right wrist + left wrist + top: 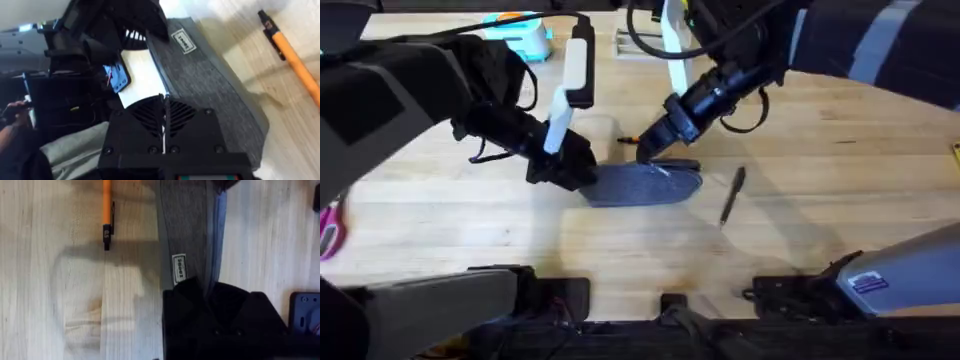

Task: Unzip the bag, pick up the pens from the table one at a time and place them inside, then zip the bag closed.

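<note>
The blue-grey bag (645, 186) lies in the middle of the table (820, 230). My left gripper (576, 172) is shut on the bag's left end; the left wrist view shows the bag (187, 230) running out from between its fingers. My right gripper (648, 152) sits at the bag's far edge, fingers closed together on the zipper line of the bag (210, 85); the pull is hidden. The orange pen (626, 140) (106, 210) (292, 55) lies just beyond the bag. The black pen (732, 195) lies right of the bag.
Pink-handled scissors (328, 232) lie at the table's left edge. A teal and white object (525, 36) and a white frame (635, 42) stand at the back. The arms' bases fill the near edge. Bare wood stretches right of the black pen.
</note>
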Controlling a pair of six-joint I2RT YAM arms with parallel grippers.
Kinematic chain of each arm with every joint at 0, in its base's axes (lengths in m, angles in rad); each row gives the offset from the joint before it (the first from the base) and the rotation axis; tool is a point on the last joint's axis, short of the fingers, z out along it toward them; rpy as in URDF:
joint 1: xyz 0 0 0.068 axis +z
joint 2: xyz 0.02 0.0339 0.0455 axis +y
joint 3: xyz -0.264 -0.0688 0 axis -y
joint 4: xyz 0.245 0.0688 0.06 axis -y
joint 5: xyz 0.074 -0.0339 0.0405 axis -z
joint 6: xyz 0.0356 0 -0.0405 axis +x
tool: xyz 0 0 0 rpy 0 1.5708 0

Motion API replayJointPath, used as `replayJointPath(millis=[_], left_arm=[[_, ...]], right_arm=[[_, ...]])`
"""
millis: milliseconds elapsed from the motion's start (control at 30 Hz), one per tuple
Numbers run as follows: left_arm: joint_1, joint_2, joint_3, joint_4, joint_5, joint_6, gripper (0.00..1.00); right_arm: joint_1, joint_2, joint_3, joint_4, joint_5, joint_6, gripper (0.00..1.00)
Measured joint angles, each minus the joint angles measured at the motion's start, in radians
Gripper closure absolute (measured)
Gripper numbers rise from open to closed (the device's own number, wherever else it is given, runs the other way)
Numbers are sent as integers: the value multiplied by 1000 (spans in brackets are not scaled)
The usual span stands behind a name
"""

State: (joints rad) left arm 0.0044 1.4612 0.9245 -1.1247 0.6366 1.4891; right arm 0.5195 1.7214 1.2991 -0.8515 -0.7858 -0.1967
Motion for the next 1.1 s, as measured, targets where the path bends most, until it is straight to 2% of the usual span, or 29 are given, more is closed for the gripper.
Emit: replayJointPath(millis=[367, 833, 1100], left_arm=[[0, 0, 0, -1, 0, 0, 959], [0, 0, 0, -1, 0, 0, 959], [0, 0, 0, -1, 0, 0, 959]], right_arm=[[91, 0, 6, 92, 60, 101, 973], [204, 0, 13, 286, 120, 193, 973], [209, 0, 14, 282, 194, 201, 973]])
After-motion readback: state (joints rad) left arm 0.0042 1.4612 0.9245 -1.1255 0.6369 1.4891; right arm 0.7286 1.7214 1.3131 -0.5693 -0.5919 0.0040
